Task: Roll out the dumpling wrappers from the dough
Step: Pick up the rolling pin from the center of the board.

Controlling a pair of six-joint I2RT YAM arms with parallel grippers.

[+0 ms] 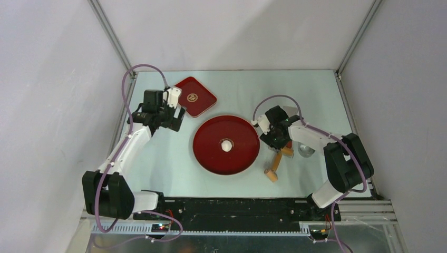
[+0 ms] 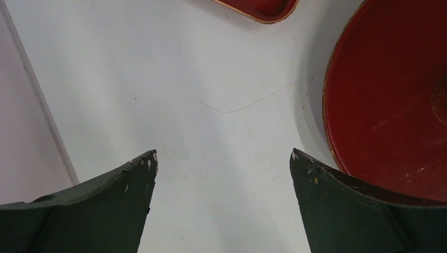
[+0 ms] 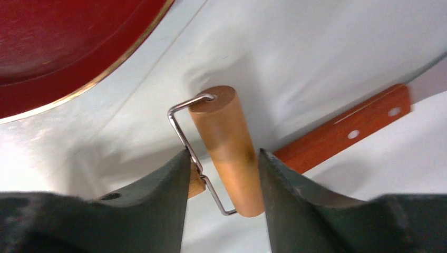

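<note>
A small round white dough piece (image 1: 226, 145) lies at the centre of the round red plate (image 1: 211, 158); I cannot tell how flat it is. My right gripper (image 1: 282, 147) is just right of the plate. In the right wrist view it (image 3: 224, 155) is shut on a wooden roller (image 3: 226, 147), one finger on the drum and one on its wire frame. The roller's handle (image 1: 272, 174) points toward the near edge. My left gripper (image 1: 176, 117) is open and empty over bare table left of the plate (image 2: 385, 105), as its wrist view (image 2: 224, 158) shows.
A square red tray (image 1: 195, 96) lies at the back left of the plate, its corner in the left wrist view (image 2: 258, 8). A red-brown riveted handle (image 3: 348, 126) lies on the table behind the roller. A silvery object (image 1: 305, 151) sits under the right arm.
</note>
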